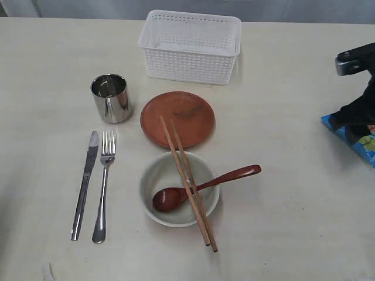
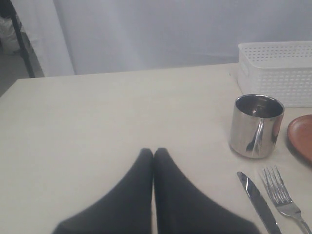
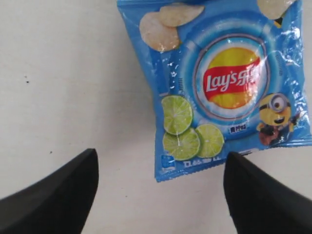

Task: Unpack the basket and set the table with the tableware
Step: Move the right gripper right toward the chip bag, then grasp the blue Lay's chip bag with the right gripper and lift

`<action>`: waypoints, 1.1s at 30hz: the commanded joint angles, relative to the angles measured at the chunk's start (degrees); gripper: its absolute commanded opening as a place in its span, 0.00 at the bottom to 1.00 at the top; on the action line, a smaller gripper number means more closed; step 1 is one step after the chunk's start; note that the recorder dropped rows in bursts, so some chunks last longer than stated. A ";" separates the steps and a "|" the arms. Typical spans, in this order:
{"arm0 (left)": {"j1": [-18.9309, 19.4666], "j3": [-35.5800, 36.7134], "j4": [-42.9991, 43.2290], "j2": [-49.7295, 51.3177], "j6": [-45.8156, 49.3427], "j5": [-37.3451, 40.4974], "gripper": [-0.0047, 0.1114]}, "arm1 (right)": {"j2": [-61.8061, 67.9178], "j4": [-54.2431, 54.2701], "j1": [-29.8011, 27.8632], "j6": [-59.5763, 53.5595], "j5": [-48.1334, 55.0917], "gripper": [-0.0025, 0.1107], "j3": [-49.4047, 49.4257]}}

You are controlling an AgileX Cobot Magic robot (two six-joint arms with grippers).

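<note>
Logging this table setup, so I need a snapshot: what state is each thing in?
Basket: upright, nothing visible inside.
Steel cup: upright.
Bowl: upright.
Wooden spoon: head in bowl, handle over rim.
Brown plate: lying flat.
Chopsticks: laid across bowl, tips over plate.
Knife: lying flat.
Fork: flat beside knife.
Chip bag: sealed, lying flat.
Left claw: shut, empty.
Right claw: open, above chip bag.

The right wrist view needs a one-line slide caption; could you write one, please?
Open right gripper facing a blue Lay's chip bag lying on the cream table.
</note>
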 commanded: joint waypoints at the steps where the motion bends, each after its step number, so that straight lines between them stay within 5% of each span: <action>1: -0.37 0.20 -0.70 -0.16 0.00 -0.41 0.04 | 2.88 -8.49 2.65 5.99 -0.34 0.62 0.43; 12: -0.37 0.20 -0.70 -0.16 0.00 -0.41 0.04 | 10.14 -12.36 2.75 9.82 -1.08 0.61 0.43; 19: -0.37 0.20 -0.70 -0.16 0.00 -0.41 0.04 | 11.41 -12.94 2.75 11.48 0.03 0.02 0.05; 33: -0.37 0.20 -0.70 -0.16 0.00 -0.41 0.04 | 8.71 -13.39 8.86 11.49 2.14 0.02 -2.04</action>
